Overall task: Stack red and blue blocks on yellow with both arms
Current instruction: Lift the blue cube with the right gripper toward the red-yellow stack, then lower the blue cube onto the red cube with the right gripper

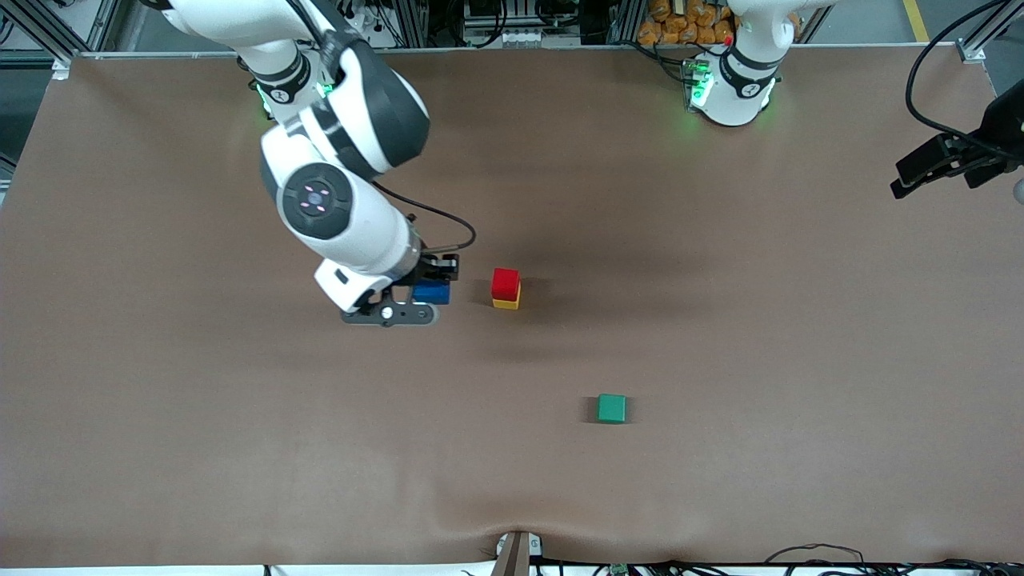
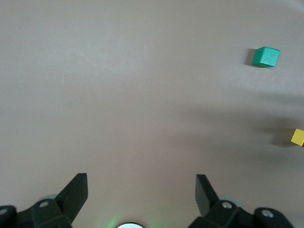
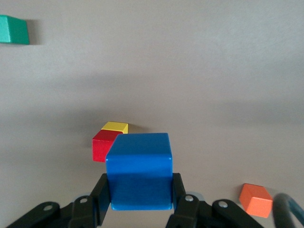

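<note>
Clamping the blue cube [image 3: 138, 171] between closed fingers, right gripper [image 1: 428, 282] up over the brown table [image 1: 720, 320], just beside the red cube [image 1: 505, 283] stacked on the yellow cube [image 1: 506, 303]. Waiting at the left arm's end, left gripper [image 2: 141, 192] with fingers spread wide. Green cube [image 1: 611, 408] nearer the camera; orange cube [image 3: 255, 199] apart.

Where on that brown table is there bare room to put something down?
Bare table lies between the green cube and the front edge. It's crowded around the red block on the yellow cube, beside the right gripper holding the blue block.
</note>
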